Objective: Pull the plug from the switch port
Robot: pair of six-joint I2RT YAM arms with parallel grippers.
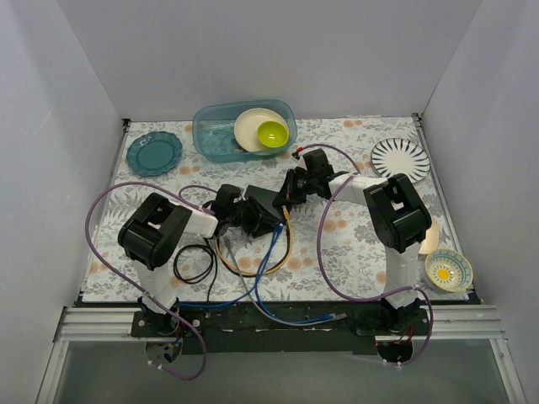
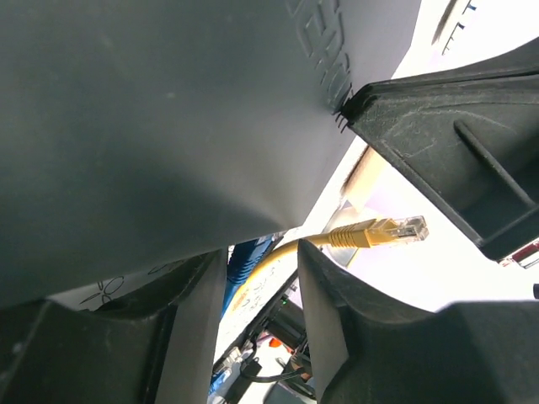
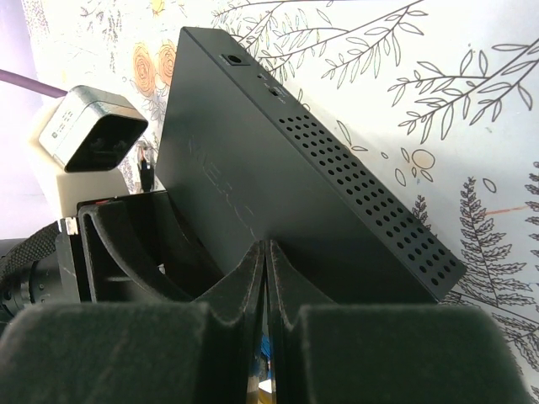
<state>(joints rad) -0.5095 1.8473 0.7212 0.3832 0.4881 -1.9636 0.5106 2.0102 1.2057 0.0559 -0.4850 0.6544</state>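
The black switch [image 1: 263, 204] lies flat on the table between my two grippers. In the left wrist view its flat face [image 2: 168, 126] fills the upper left. The yellow plug [image 2: 379, 231] hangs free in the air, out of any socket, with its clear tip pointing right. Its yellow cable [image 1: 286, 220] runs down between my left gripper's fingers. My left gripper [image 1: 244, 212] [image 2: 261, 252] is open at the switch's lower edge. My right gripper [image 1: 290, 192] [image 3: 267, 248] is shut, fingertips against the switch's face [image 3: 253, 185]. The socket row is hidden.
A teal tub [image 1: 244, 130] with a cream plate and green bowl stands at the back. A teal plate [image 1: 154, 152] lies back left, a striped plate [image 1: 400, 159] back right, a yellow dish [image 1: 448, 270] front right. Blue cables [image 1: 269, 252] and a black coil [image 1: 194, 263] lie in front.
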